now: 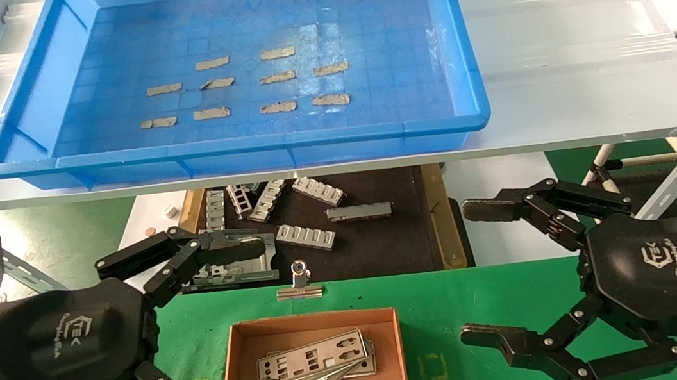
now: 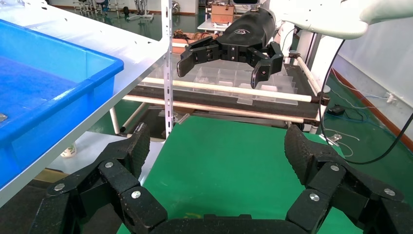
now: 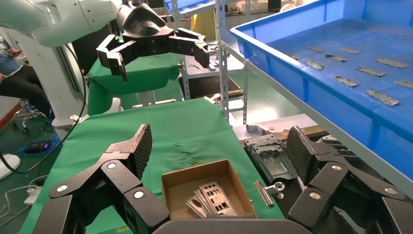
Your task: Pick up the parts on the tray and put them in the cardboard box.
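The blue tray (image 1: 230, 146) sits on a white shelf at the back; its floor holds only several small grey strips (image 1: 211, 112), and no plates show in it. The cardboard box (image 1: 234, 357) stands on the green cloth at the near centre with a few silver plates (image 1: 314, 361) stacked inside. It also shows in the right wrist view (image 3: 195, 171), with the plates (image 3: 214, 197). My left gripper (image 1: 264, 318) is open and empty, hovering over the box's left side. My right gripper (image 1: 471, 270) is open and empty to the right of the box.
A binder clip (image 1: 300, 282) lies just behind the box. A dark mat (image 1: 384, 249) beyond holds chunky ribbed metal pieces (image 1: 305, 236) and a metal bracket (image 1: 239, 273). The white shelf (image 1: 555, 60) overhangs the mat.
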Robot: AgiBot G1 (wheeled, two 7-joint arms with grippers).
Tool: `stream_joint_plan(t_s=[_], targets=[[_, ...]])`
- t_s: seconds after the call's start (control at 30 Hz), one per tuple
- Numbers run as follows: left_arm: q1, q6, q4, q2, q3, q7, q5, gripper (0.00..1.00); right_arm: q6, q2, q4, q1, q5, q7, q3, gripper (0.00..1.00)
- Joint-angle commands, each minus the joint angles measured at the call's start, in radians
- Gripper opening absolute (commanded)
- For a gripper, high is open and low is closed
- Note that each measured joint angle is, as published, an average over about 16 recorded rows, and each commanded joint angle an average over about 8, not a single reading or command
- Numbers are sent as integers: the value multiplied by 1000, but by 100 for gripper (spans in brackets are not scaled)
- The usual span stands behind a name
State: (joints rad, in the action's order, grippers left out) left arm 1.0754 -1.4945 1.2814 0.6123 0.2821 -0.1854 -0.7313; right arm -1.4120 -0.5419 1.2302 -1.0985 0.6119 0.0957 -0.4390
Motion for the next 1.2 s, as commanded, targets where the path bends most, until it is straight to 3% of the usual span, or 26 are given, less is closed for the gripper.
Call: stream_joint_plan(t_s=[0.03, 1.2], targets=[[0, 0, 0, 0, 0, 0, 0, 100, 0, 0, 0, 0, 0, 0, 0, 100], [0, 0, 0, 0, 0, 0, 0, 100, 0, 0, 0, 0, 0, 0, 0, 100]])
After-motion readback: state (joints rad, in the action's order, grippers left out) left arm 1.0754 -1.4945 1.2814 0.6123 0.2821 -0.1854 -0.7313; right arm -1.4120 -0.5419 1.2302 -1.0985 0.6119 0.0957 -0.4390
